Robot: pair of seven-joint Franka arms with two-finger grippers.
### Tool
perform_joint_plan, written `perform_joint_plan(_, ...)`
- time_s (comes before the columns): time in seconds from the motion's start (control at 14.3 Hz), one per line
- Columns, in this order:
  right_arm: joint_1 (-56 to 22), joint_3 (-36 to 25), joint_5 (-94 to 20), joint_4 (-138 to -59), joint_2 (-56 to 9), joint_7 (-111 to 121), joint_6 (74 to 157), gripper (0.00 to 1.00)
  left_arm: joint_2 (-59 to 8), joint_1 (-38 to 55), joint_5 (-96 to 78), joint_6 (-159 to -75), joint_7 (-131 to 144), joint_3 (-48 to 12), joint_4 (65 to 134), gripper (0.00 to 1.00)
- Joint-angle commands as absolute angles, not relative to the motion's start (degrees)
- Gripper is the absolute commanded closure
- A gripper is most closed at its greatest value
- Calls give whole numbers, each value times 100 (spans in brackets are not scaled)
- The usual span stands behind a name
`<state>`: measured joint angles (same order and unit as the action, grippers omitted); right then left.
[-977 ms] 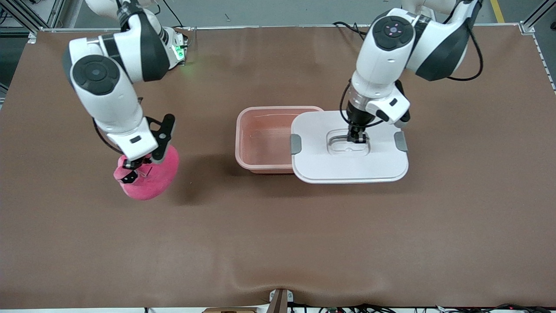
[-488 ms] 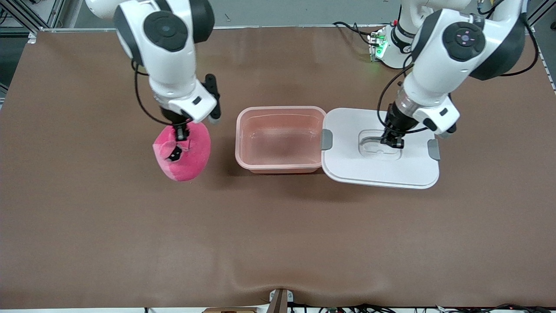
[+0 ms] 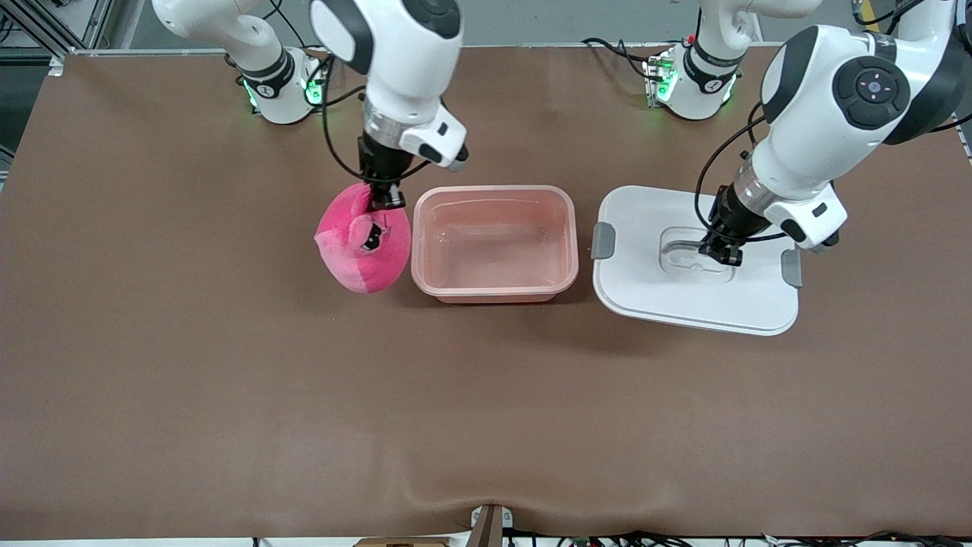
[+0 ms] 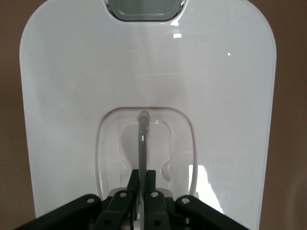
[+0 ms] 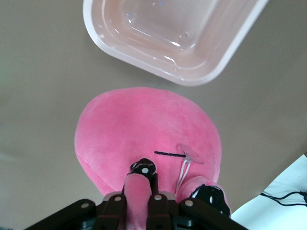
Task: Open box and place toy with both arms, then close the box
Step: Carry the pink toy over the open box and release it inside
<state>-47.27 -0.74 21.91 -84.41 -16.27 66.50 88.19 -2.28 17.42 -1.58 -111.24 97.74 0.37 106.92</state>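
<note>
A wide brown counter is filling the scene, with the two arm bases standing along its upper edge. The pink tub is sitting open in the middle, nothing inside it as yet. The white lid is hanging clear of the tub toward the left arm's end of the counter, its shadow showing underneath, so it appears to be lifted. The pink plush toy is dangling just beside the tub's wall at the right arm's end, not yet over the opening.

That is the relation to watch: the tub's opening is lying just sideways from the toy, toward the left arm's end, so I'd judge a short carry across the rim is what is needed before letting go.

The right pincer is clamped tight on a pinch of the toy's fabric, right at its top. The left pincer is squeezed closed on the thin grey handle in the lid's recessed centre.
</note>
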Motion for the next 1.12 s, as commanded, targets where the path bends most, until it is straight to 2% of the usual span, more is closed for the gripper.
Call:
perform_joint_plan(0.0,-5018,-149,2461,-7534,-2319,6574,8158,100,-62,1547,-281,-11057,9580,-9,10784,100)
perform_joint_plan(0.77,-5546,-150,2461,-7234,-2918,5757,8138,100,-70,1274,-431,-11065,9589,9,10775,100)
perform_joint_plan(1.05,-5704,-149,2461,-7137,-3146,5546,8139,93,-70,1274,-431,-11065,9589,9,10775,100)
